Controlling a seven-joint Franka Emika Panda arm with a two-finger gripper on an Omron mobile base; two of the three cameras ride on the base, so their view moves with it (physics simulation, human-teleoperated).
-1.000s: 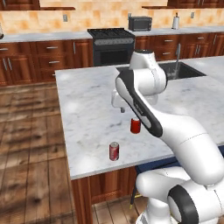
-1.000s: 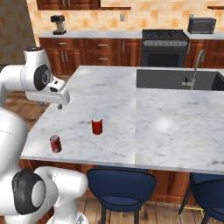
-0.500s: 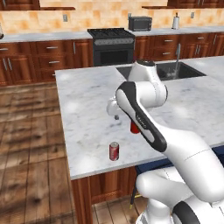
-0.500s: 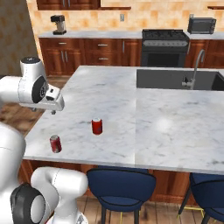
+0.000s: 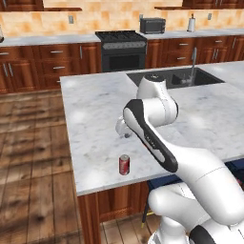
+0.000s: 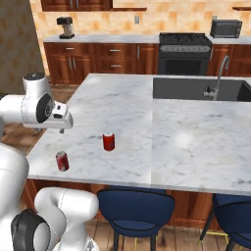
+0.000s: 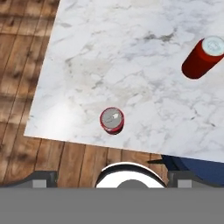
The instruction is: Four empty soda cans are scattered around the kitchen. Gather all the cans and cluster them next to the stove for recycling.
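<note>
Evenly bright, rendered kitchen with soft, flat lighting and no harsh glare. The marble tabletop shows a faint pale sheen right of its centre in the right base view. Striped light and shadow bands fall across the wood floor. Edges look slightly soft and low in detail; cans cast only weak shadows.

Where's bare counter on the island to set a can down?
Free: the wide marble stretch of the island between the sink and the stools' edge, and the far-left strip beside the sink. Crowded: the near-left corner, with two red cans under the open gripper.
</note>
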